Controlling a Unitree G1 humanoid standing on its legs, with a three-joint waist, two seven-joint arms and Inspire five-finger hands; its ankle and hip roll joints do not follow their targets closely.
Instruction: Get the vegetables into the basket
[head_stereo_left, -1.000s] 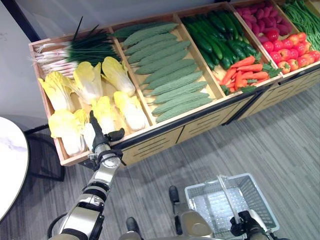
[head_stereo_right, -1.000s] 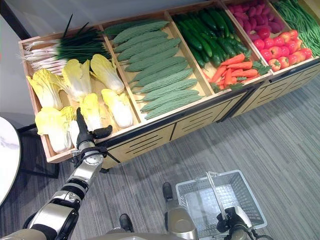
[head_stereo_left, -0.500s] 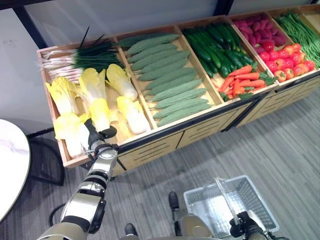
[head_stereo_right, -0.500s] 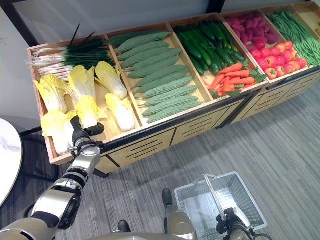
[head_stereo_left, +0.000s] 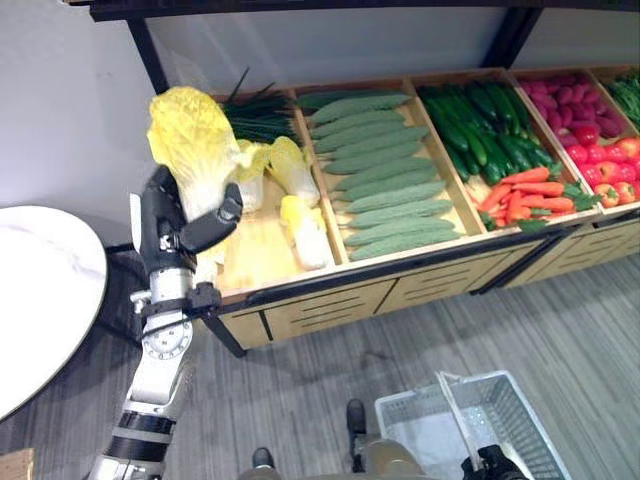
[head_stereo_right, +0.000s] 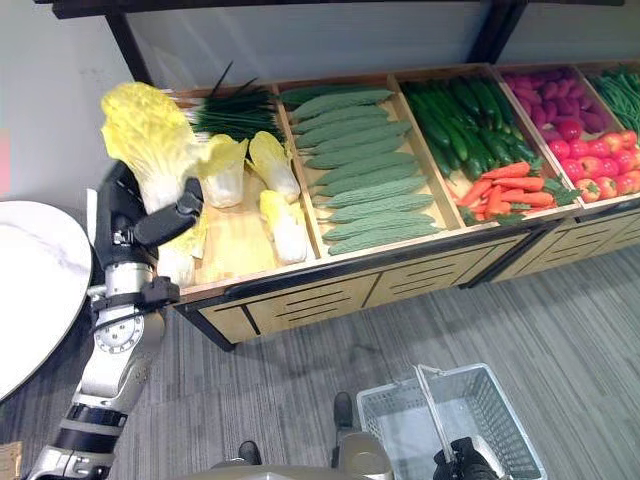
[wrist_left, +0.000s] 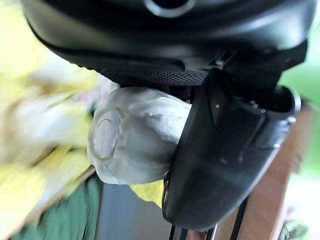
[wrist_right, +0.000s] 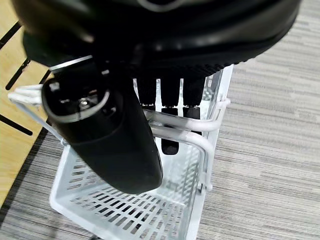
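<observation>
The left hand (head_stereo_left: 172, 222) is raised in front of the wooden display stand (head_stereo_left: 330, 300), its fingers and thumb curled round the pale stalk end of a cabbage (head_stereo_left: 190, 140) that it holds upright, leafy yellow top uppermost, above the stand's leftmost bin. The left wrist view brings out what the head views cannot: the white base of the cabbage (wrist_left: 135, 132) sits pressed against the palm with the dark thumb (wrist_left: 225, 150) clamped across it. More cabbages (head_stereo_left: 300, 215) lie in the bin behind the raised one, next to green onions (head_stereo_left: 262, 112), then a bin of bumpy green gourds (head_stereo_left: 380, 170), then cucumbers (head_stereo_left: 485, 125) and carrots (head_stereo_left: 530, 190). The white plastic basket (head_stereo_right: 450, 420) hangs low over the grey floor (head_stereo_left: 560, 320), well apart from the cabbage. The head views catch just the top of the right hand (head_stereo_right: 462, 462) at its handle; the right wrist view shows the fingers (wrist_right: 170, 112) hooked round the white handle (wrist_right: 185, 132), with the open basket below.
</observation>
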